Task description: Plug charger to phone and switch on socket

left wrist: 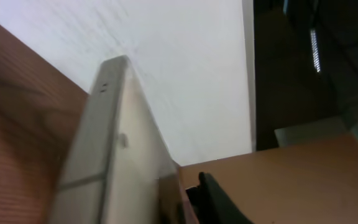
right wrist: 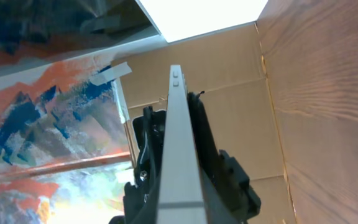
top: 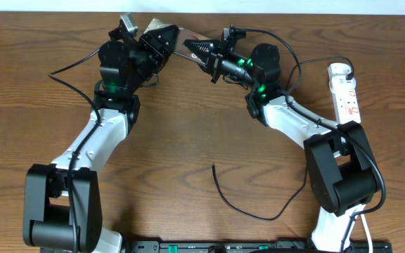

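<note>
- Left pincer (top: 162,36) grasps your phone (right wrist: 176,137) at 12 o'clock, held flat.
- Right pincer (top: 190,46) clamps it too.
- Your charger (top: 214,176) lies loose at 5 o'clock, socket (top: 345,88) at 2 o'clock.

We identify a brown wood-grain table (top: 188,133) that meets a white wall (left wrist: 185,74). The right wrist view shows cardboard panels (right wrist: 229,81), a painted sheet (right wrist: 42,124) (blue, orange, white), a tape strip (right wrist: 112,73) and a bright wall panel (right wrist: 197,15).
</note>
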